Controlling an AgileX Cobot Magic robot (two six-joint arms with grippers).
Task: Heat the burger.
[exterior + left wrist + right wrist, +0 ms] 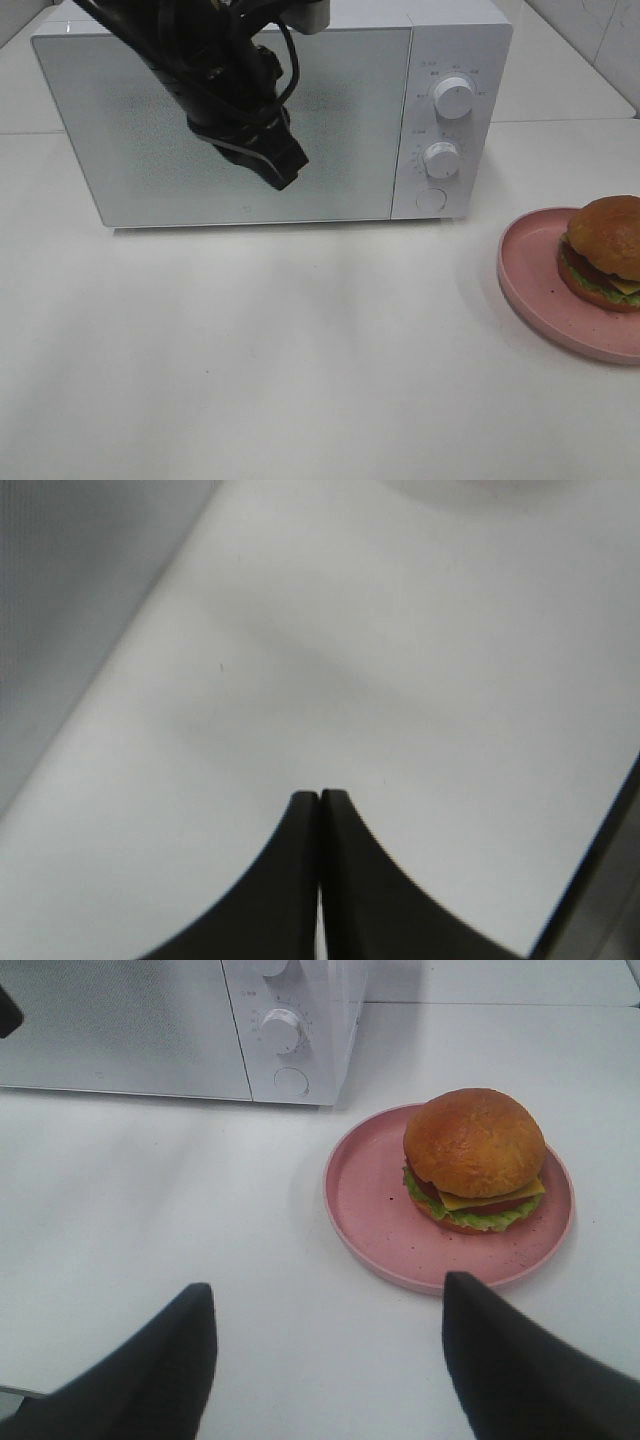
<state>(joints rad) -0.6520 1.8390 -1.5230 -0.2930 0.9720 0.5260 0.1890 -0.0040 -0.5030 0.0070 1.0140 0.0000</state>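
The left claw (pixel 320 798) has its fingers pressed together on nothing, hanging at upper left of the high view before the closed microwave (pixel 270 120) door. The right claw (pixel 325 1310) gapes wide and empty above the white desk (pixel 280 350). The burger (pixel 606 252) sits on the pink plate (pixel 535 280) at the right edge, well apart from both.

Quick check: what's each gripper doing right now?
Left gripper: closed, holding nothing.
Right gripper: open, empty, short of the burger.
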